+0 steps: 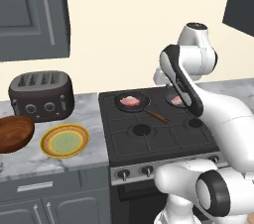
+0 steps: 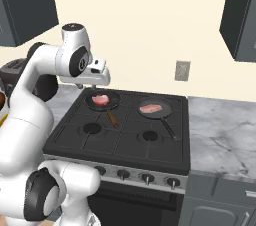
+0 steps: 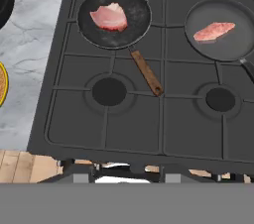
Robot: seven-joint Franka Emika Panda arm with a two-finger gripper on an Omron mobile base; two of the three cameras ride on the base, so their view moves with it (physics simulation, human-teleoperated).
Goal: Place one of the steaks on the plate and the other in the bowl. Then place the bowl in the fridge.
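Both steaks (image 3: 109, 17) (image 3: 214, 31) are seen in pans at the stove's (image 3: 134, 134) back edge, none yet lifted; a descent onto one is judged next, gripper (image 2: 102, 76) spread undeterminable.

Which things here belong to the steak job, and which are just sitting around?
Job things:
pinkish-red marbled steaks, one in each pan
yellow-rimmed round plate
dark reddish-brown wooden bowl

Lying about:
dark four-slot toaster
two black frying pans
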